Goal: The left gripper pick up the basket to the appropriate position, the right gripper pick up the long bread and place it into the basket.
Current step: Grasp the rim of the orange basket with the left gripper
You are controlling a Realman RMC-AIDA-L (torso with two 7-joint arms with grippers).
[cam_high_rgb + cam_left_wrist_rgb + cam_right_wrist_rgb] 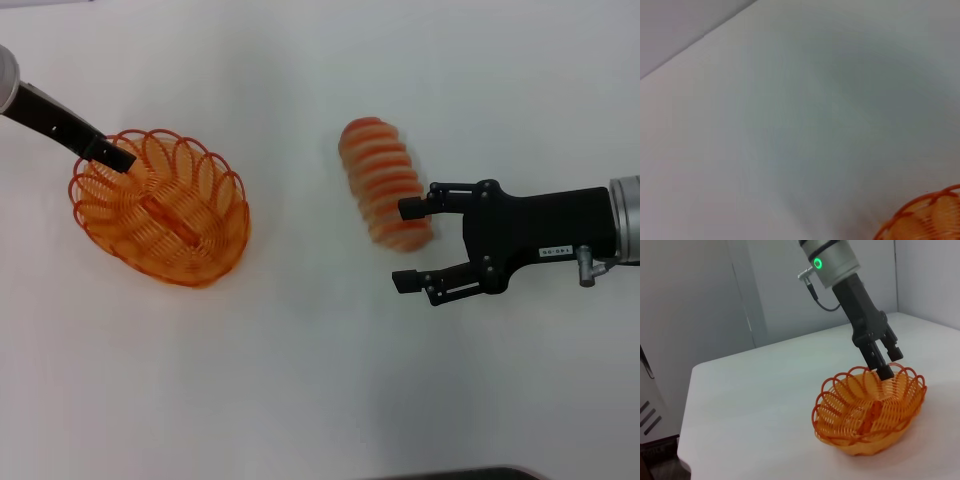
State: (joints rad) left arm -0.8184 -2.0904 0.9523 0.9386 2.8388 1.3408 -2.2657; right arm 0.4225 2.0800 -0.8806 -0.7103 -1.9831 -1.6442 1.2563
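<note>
the right gripper reached in from the right with its jaws spread wide, one fingertip touching the near end of the long bread, the other held apart above the white table. a small white label sat on its black body, the writing too small to read. the bread lay flat on the table, well apart from the basket to its left. the left gripper came down at the basket's far rim; whether its fingers pinched the wire could not be told. a green ring light glowed on that arm's wrist, against grey wall panels.
</note>
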